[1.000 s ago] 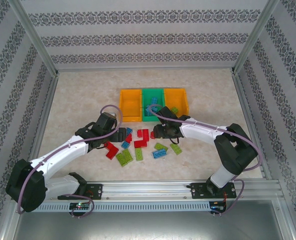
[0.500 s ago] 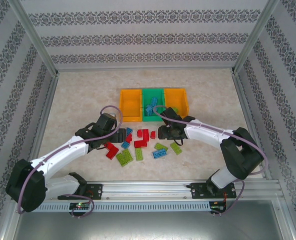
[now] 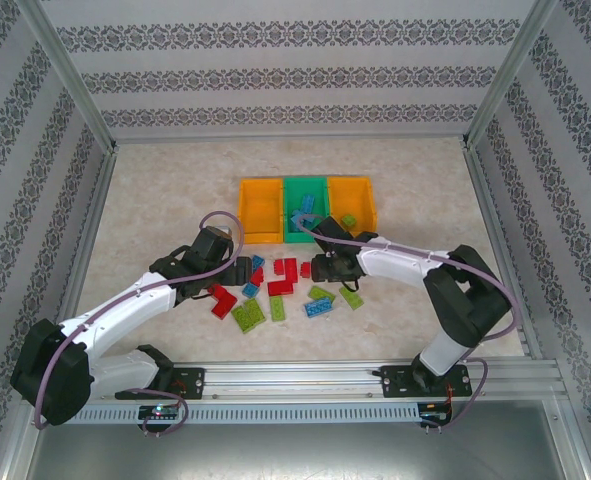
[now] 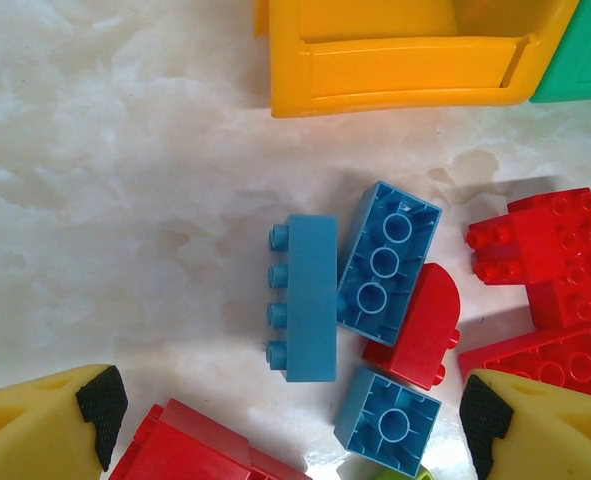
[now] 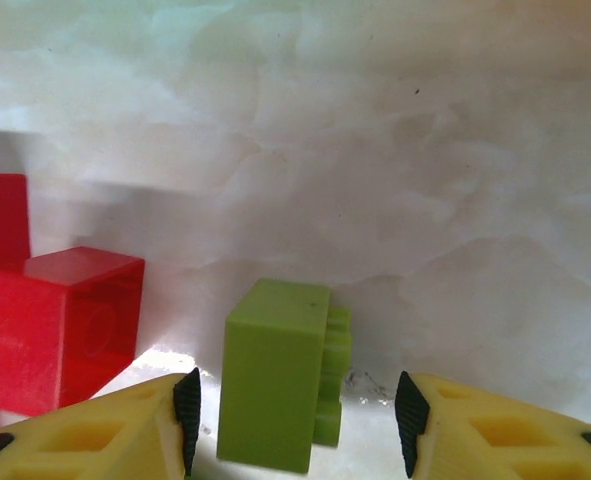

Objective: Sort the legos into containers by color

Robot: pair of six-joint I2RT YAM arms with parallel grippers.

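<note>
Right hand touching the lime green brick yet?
Apart. Right wrist view: the right hand straddles the lime green brick, with bare table showing on both sides between brick and hand.

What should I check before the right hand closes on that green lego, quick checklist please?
1. Green lego standing between the right hand fingers: ok.
2. Jaws open, with a gap on both sides of it: ok.
3. Red lego clear of the closing finger: cannot tell, it sits close beside it.
4. Right orange bin already holds a green piece: ok.
5. Left hand out of the way, open above the blue legos: ok.
</note>
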